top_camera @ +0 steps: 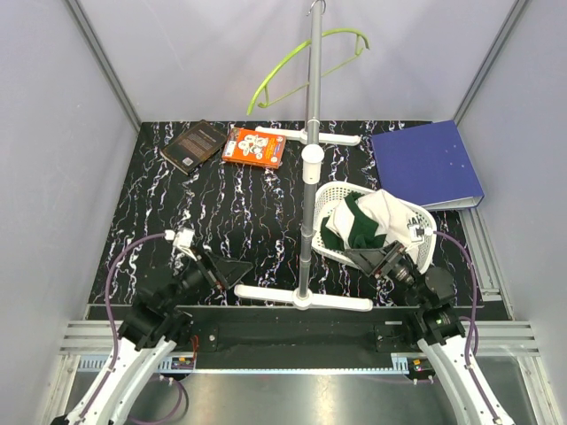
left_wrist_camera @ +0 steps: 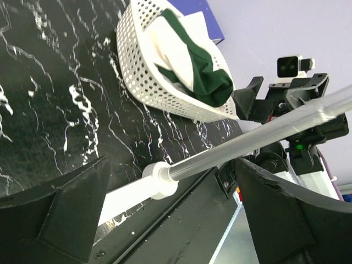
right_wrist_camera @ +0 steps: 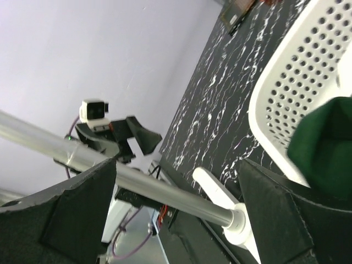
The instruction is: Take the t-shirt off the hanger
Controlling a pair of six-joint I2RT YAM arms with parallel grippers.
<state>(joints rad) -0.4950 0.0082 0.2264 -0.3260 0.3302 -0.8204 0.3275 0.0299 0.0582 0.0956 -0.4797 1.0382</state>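
Observation:
The t-shirt (top_camera: 376, 221), cream-white with dark green parts, lies bunched in the white perforated basket (top_camera: 330, 197). It also shows in the left wrist view (left_wrist_camera: 192, 55) and as a green fold in the right wrist view (right_wrist_camera: 324, 143). The lime-green hanger (top_camera: 292, 66) hangs bare near the top of the pole. My left gripper (top_camera: 232, 273) (left_wrist_camera: 170, 162) is open and empty, raised at the near left. My right gripper (top_camera: 374, 258) (right_wrist_camera: 177, 165) is open and empty, just in front of the basket's near rim.
The tall grey pole stand (top_camera: 310, 159) rises mid-table on white feet (top_camera: 301, 299) between the two grippers. A blue binder (top_camera: 425, 164) lies at the back right. An orange book (top_camera: 254, 146) and a dark book (top_camera: 195, 144) lie at the back left. Walls enclose three sides.

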